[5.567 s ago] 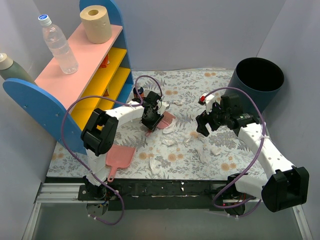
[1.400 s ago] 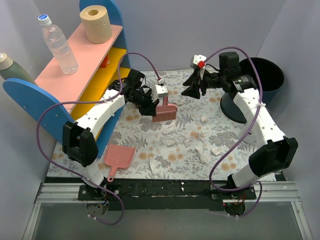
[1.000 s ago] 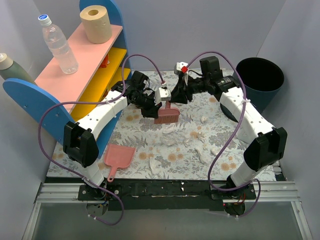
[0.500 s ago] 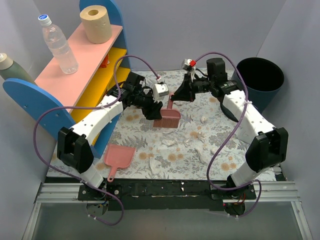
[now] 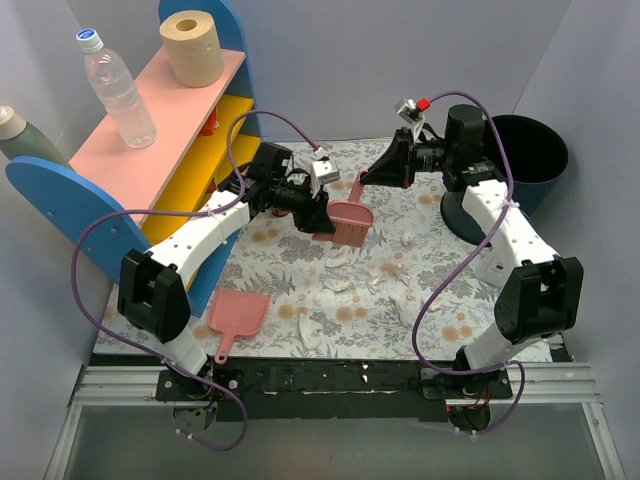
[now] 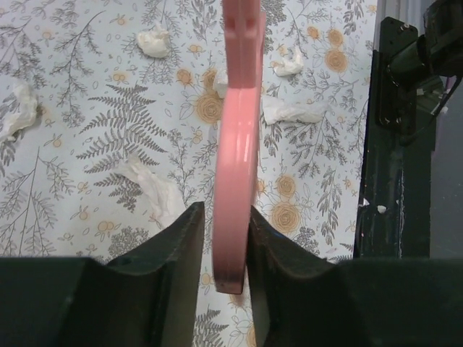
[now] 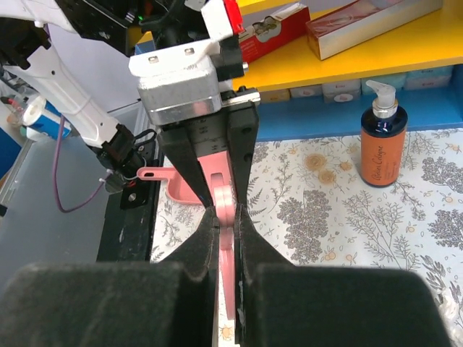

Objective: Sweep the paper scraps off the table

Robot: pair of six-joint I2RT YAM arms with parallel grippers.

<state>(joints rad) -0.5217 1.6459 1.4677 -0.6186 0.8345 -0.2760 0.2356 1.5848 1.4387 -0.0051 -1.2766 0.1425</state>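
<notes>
A pink brush point(image 5: 350, 222) hangs over the middle of the table point(image 5: 300, 245), held from both sides. My left gripper point(image 5: 325, 208) is shut on its head, which shows edge-on between the fingers in the left wrist view point(image 6: 237, 130). My right gripper point(image 5: 372, 175) is shut on the brush handle point(image 7: 227, 195). White paper scraps point(image 5: 340, 256) lie scattered on the fern-print cloth below and to the right point(image 5: 432, 300), and several show under the brush point(image 6: 148, 189). The pink dustpan point(image 5: 238, 315) lies flat near the front left.
The blue-pink-yellow shelf point(image 5: 150, 150) stands on the left with a water bottle point(image 5: 115, 90) and a paper roll point(image 5: 192, 45) on top. A dark round bin point(image 5: 520, 150) stands at the back right. An orange pump bottle point(image 7: 382, 148) stands by the shelf.
The brush has shifted a little to the right and turned. The right wrist has swung right and back with the handle. The left arm has followed, still at the brush head.
</notes>
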